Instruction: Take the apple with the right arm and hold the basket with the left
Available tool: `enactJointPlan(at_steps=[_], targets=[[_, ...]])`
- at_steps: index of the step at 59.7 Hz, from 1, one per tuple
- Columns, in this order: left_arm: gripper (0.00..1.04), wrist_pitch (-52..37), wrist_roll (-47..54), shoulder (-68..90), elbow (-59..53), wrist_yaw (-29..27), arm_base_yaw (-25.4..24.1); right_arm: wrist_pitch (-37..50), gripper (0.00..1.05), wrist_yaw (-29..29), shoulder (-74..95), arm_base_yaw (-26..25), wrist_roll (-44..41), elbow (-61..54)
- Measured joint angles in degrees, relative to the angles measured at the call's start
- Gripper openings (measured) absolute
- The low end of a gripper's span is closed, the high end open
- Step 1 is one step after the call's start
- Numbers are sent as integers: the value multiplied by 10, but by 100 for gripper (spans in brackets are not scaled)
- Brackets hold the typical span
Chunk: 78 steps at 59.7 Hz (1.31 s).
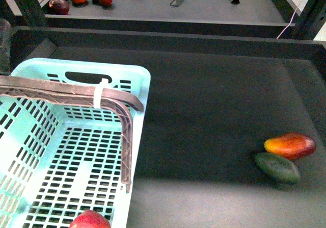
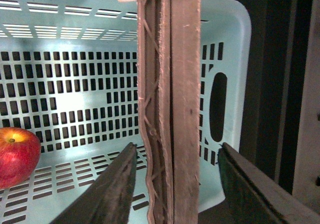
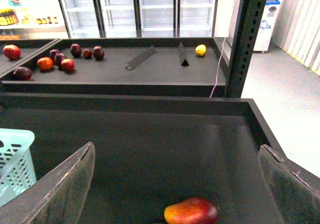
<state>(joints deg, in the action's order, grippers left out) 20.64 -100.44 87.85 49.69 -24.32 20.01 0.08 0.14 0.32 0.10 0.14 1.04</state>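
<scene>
Inside basket (image 1: 137, 80), apple (image 1: 90, 220) stem-up.

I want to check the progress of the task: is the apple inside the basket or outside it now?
Inside. The apple lies on the slotted floor of the basket, with the aqua walls around it; the front view shows it at the near edge.

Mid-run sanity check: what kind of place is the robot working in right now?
Probably a shop's produce section or a mock-up of one: dark display bins holding loose fruit, glass-door fridges along the back wall, and a shopping basket with an apple in it.
</scene>
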Motion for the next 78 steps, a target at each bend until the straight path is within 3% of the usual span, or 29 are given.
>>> enactJointPlan(at_steps=[17,28,48,51,57,62,67,78], targets=[[99,51,-2,-59,4,-32,21,0,96,0,0,0,0,0],[97,82,1,-141,11,-75,52,0,96,0,0,0,0,0],[97,84,3,-154,16,-75,61,0,96,0,0,0,0,0],[92,-17,90,-170,-22,-45,54,0,96,0,0,0,0,0],[72,-373,407,-231,-186,34,22,0,96,0,0,0,0,0],[58,-531,648,-271,-263,56,-4,0,96,0,0,0,0,0],[41,-587,847,-309,-305,77,-30,0,96,0,0,0,0,0],[7,-586,971,-371,-374,125,-75,0,96,0,0,0,0,0]])
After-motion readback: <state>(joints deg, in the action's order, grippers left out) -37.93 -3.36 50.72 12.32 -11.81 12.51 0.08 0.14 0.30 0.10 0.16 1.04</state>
